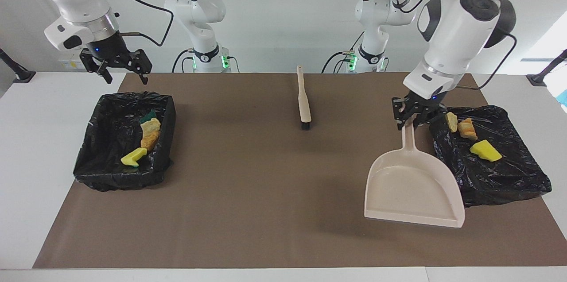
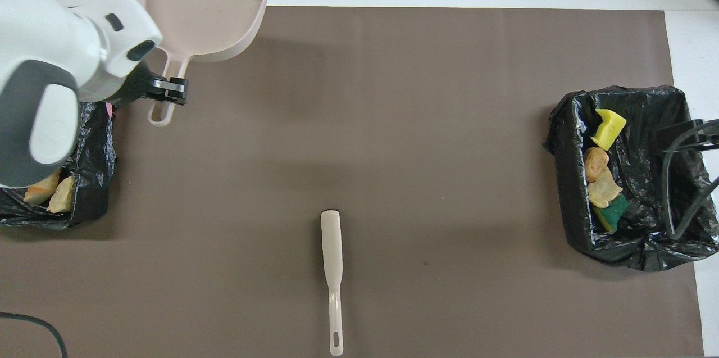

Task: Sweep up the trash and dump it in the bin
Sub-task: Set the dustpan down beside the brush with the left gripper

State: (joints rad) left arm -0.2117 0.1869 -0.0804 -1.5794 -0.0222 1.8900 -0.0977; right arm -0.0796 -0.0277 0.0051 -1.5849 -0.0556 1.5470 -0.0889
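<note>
Lying in both bins [image 1: 124, 175], trash [image 1: 485, 150] clear of grippers

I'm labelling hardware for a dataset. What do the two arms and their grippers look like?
Both arms are glossy white with rounded links, dark grey joint caps and black cables looping outside. Each base shows a green light. The left gripper and right gripper are black, skeletal linkages under a silver wrist ring, each with a small blue light.

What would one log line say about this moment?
left hand: shut on pale pink plastic dustpan, empty, beside black-lined bin | right hand: open, above other lined bin | trash: in bins | brush: on mat
</note>
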